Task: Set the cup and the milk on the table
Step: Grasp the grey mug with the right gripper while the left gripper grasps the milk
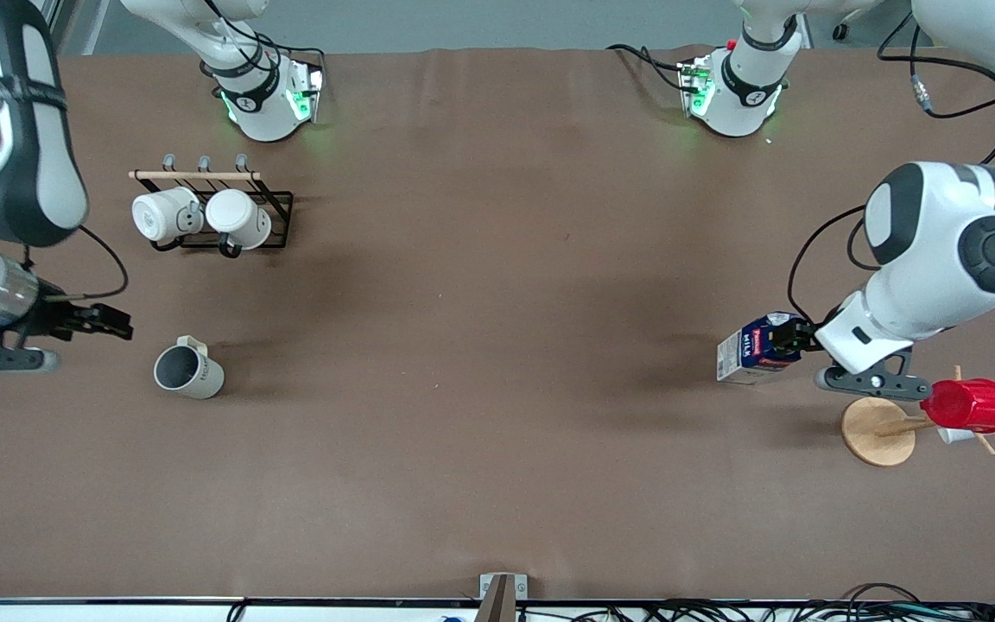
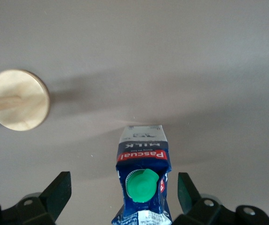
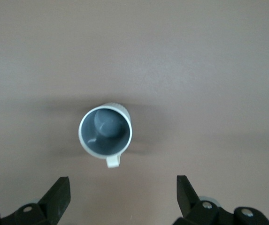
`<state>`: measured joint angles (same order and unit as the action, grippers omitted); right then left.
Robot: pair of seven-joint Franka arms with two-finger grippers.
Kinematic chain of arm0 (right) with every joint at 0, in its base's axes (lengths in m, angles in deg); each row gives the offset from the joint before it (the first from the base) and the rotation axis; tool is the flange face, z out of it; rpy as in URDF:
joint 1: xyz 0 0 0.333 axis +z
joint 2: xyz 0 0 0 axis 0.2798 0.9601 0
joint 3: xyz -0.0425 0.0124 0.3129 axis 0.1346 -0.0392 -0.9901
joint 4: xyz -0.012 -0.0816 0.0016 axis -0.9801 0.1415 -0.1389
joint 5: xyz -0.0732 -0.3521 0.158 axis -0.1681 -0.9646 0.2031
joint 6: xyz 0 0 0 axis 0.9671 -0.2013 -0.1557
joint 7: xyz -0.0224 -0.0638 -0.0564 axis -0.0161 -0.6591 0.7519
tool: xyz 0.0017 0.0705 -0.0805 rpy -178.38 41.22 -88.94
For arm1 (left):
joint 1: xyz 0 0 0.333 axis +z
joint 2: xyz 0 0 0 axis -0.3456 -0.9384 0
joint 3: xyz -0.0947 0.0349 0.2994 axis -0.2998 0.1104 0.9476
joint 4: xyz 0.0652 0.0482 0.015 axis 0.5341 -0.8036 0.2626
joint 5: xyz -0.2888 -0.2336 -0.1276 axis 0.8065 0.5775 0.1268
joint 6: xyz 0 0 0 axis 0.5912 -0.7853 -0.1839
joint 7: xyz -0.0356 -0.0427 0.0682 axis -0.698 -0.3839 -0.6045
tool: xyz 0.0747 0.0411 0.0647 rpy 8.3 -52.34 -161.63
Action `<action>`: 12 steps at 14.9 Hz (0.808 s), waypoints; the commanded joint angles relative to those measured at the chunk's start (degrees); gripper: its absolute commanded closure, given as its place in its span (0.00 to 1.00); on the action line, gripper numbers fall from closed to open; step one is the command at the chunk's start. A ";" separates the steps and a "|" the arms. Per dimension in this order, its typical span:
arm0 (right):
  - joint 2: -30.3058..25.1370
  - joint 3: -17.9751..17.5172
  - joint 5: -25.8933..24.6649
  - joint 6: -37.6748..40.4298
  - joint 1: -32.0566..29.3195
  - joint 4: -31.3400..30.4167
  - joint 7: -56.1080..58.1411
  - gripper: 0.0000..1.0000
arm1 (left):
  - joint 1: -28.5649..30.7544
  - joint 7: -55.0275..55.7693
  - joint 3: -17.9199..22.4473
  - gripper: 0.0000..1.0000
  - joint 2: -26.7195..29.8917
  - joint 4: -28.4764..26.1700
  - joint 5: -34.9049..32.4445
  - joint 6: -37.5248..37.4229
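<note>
Milk between spread left claw, seemingly untouched, cup beside open right claw

The milk carton stands on the table between the left gripper's spread fingers, untouched; a wooden disc lies nearby.

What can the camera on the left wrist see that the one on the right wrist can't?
Only the left wrist view shows the milk between the open left gripper's fingers, and a round wooden base. Only the right wrist view shows the cup, upright, standing clear of the open right gripper. Both show the brown table.
</note>
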<state>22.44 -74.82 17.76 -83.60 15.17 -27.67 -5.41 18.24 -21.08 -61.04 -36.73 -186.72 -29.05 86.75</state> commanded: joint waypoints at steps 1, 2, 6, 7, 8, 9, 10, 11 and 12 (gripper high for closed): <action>3.79 -0.55 0.60 -7.52 -0.07 -2.72 2.81 0.00 | 0.04 0.76 -0.31 0.00 0.79 -3.05 -1.11 1.27; 5.20 -0.55 0.51 -9.72 0.02 -3.16 2.99 0.00 | 0.13 0.76 -0.40 0.00 0.79 -4.02 -1.11 1.27; 10.04 -0.55 0.16 -18.43 0.46 -4.31 4.57 0.01 | 0.22 0.94 -0.40 0.03 0.79 -5.35 -0.59 0.57; 10.66 -0.55 0.16 -19.23 0.38 -4.40 5.01 0.03 | 0.22 0.85 -0.40 0.06 0.70 -5.35 -0.59 0.57; 11.10 -0.55 0.16 -20.11 0.46 -4.49 5.02 0.06 | 0.22 0.85 -0.40 0.11 0.18 -5.35 -0.59 0.57; 11.28 -0.55 0.16 -21.07 0.46 -5.36 5.10 0.10 | 0.22 0.85 -0.49 0.16 -0.18 -5.26 -0.50 0.66; 11.28 -0.55 -0.01 -22.56 0.46 -6.50 5.19 0.15 | 0.13 0.93 -0.49 0.22 -0.18 -5.26 -0.41 0.66; 11.28 -0.55 -0.01 -23.88 0.46 -7.20 5.80 0.25 | 0.13 0.93 -0.49 0.26 -0.18 -5.35 -0.41 0.66; 11.46 -0.55 -0.01 -24.42 0.46 -7.39 6.24 0.42 | 0.22 0.85 -0.49 0.32 -0.18 -5.35 -0.32 0.48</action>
<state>34.93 -75.21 17.70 -105.91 15.74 -32.70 -0.64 18.25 -21.00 -61.11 -37.10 -191.78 -29.05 87.09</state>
